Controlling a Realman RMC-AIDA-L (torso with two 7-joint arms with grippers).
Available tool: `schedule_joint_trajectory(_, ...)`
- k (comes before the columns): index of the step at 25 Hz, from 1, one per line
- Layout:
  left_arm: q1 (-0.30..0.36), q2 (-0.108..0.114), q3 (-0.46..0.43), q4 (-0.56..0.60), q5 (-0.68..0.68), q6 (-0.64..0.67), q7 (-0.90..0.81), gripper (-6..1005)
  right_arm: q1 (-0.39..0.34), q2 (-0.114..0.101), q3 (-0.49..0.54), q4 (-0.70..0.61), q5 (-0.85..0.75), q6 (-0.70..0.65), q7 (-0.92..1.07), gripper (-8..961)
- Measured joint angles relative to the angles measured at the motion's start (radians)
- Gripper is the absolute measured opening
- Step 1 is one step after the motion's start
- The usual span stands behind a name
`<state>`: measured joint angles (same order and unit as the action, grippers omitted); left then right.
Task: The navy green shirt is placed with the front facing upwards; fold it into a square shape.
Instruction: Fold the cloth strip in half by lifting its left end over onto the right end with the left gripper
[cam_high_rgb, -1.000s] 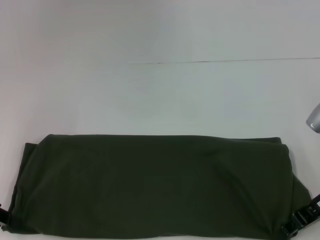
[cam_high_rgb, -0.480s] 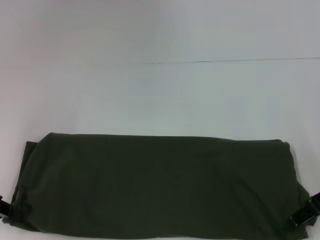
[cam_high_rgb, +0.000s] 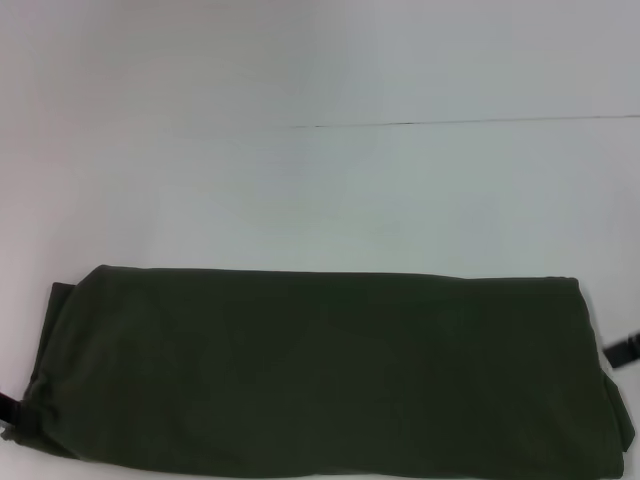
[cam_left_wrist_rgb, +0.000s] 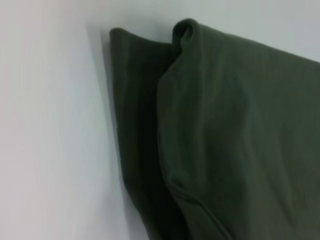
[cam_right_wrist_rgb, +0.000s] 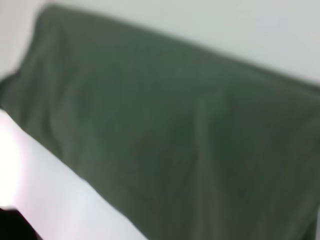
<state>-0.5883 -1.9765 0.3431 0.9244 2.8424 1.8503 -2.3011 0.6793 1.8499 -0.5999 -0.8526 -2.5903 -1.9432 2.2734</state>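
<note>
At the near-left corner of the table (cam_high_rgb: 320, 190), only a sliver of the left tool (cam_high_rgb: 8, 408) shows, touching the left end of the navy green shirt (cam_high_rgb: 320, 375). Whether it is apart, together or clamped on cloth cannot be told.

The shirt lies as a long band along the near edge of the table, running almost from the left edge to the right, with no lettering or collar showing on top. At its left end the left wrist view shows the layers out of line: an upper fold (cam_left_wrist_rgb: 235, 135) sits over a lower layer (cam_left_wrist_rgb: 135, 125) that juts out beside it.

At the right edge of the table, the right tool (cam_high_rgb: 624, 350) shows as a dark scrap just beside the shirt's right end and apart from it. Its state cannot be told either.

Judging from this, the band must yet be folded end over end to make a square. The risk is at the left: a grasp that takes only the upper layer would leave the lower one behind and the stack would slide open. Uneven lifting of the two ends could also skew the fold, since the cloth is limp.
</note>
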Motion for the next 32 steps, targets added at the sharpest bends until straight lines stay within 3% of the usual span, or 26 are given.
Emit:
schedule_joint_trajectory(4, 0.000, 0.005, -0.035, -0.004, -0.004, 0.000, -0.009, 14, 0.003, 0.008, 0.075, 0.029, 0.117, 0.001, -0.109, 782)
schedule_joint_trajectory(8, 0.002, 0.006, -0.047, -0.007, -0.003, -0.001, -0.026, 16, -0.008, 0.034, 0.082, 0.120, 0.320, 0.014, -0.289, 779)
schedule_joint_trajectory(12, 0.018, -0.003, -0.041, -0.007, 0.002, -0.014, -0.052, 19, -0.017, 0.085, 0.080, 0.204, 0.450, 0.084, -0.491, 777)
schedule_joint_trajectory(16, 0.032, -0.011, -0.037, -0.007, 0.011, -0.043, -0.089, 21, -0.020, 0.159, 0.079, 0.219, 0.469, 0.163, -0.639, 777)
schedule_joint_trajectory(20, 0.033, -0.010, -0.041, -0.006, 0.014, -0.054, -0.111, 83, -0.019, 0.208, 0.069, 0.223, 0.470, 0.212, -0.710, 782)
schedule_joint_trajectory(26, 0.028, -0.009, -0.045, -0.005, 0.005, -0.047, -0.111, 143, -0.015, 0.223, 0.076, 0.262, 0.490, 0.234, -0.782, 782)
schedule_joint_trajectory(29, 0.026, -0.005, -0.104, 0.037, -0.029, -0.057, -0.112, 156, -0.014, 0.224, 0.075, 0.289, 0.508, 0.250, -0.816, 782)
schedule_joint_trajectory(32, 0.038, 0.009, -0.182, 0.068, -0.189, -0.048, -0.057, 262, -0.013, 0.226, 0.071, 0.324, 0.520, 0.280, -0.854, 782)
